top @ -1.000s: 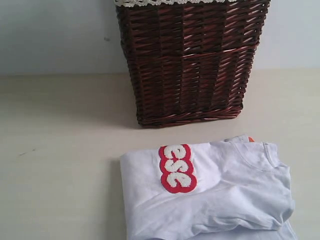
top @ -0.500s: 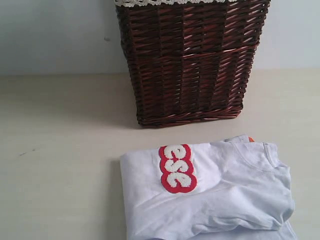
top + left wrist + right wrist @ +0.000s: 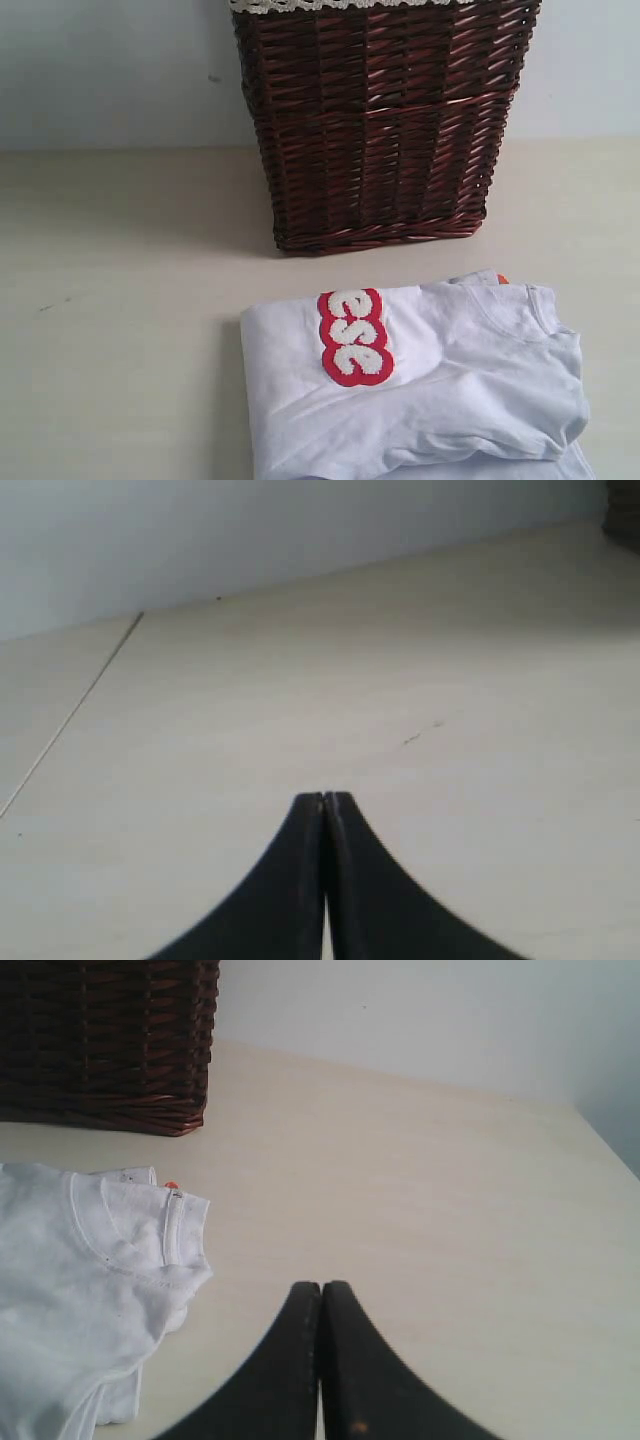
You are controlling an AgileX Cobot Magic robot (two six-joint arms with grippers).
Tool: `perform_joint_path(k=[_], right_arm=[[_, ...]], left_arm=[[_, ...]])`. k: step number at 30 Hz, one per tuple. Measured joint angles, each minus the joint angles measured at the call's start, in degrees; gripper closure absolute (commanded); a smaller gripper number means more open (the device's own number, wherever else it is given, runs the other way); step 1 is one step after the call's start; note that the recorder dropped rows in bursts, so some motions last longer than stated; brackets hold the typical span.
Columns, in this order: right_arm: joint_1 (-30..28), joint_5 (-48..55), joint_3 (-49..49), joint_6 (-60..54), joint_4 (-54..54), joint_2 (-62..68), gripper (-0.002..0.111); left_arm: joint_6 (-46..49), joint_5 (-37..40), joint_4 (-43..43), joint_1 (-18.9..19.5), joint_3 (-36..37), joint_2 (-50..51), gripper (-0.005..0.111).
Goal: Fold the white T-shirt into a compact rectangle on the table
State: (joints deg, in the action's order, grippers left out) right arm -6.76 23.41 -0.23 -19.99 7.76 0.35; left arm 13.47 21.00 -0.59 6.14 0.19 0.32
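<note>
Nothing has changed over the last second: the shirt (image 3: pixel 420 390) lies just as it did, and neither arm shows in the exterior view. The shirt sits near and right on the table (image 3: pixel 120 350) as a rough rectangle. The red-edged letters (image 3: pixel 354 337) face up close to its left edge, and the collar (image 3: pixel 520 305) and orange tag (image 3: pixel 502 279) are at its far right corner. Its near edge runs out of the frame, so I cannot tell how tidy that side is. With the cloth at rest and both arms clear of it, I judge the folding done or nearly so, though a loose layer sticks out at the near right.

The left gripper (image 3: pixel 325 800) has its jaws pressed together on nothing, over bare table. The right gripper (image 3: pixel 321 1288) is likewise pressed together and empty. It is near the collar end of the shirt but apart from it.

The basket (image 3: pixel 380 120) stands far of the shirt, with a strip of bare table between them. The left half of the table is open, and there is room to the right of the shirt too. Any tidying move should come in from the left or right, not from the basket side.
</note>
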Motion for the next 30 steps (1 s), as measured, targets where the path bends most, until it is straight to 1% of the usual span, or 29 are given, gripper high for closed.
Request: perform_joint_path(k=[4, 7, 27, 30], right_arm=[[0.0, 0.0, 0.0, 0.0, 0.0, 0.0, 0.108], [0.0, 0.0, 0.0, -0.1, 0.0, 0.0, 0.108], [0.0, 0.0, 0.0, -0.1, 0.0, 0.0, 0.108], [0.0, 0.0, 0.0, -0.1, 0.0, 0.0, 0.108]], left_arm=[[0.0, 0.0, 0.0, 2.6, 0.0, 0.0, 0.107], [0.0, 0.0, 0.0, 3.5, 0.0, 0.0, 0.107], [0.0, 0.0, 0.0, 3.5, 0.0, 0.0, 0.107], [0.0, 0.0, 0.0, 2.7, 0.0, 0.0, 0.107]])
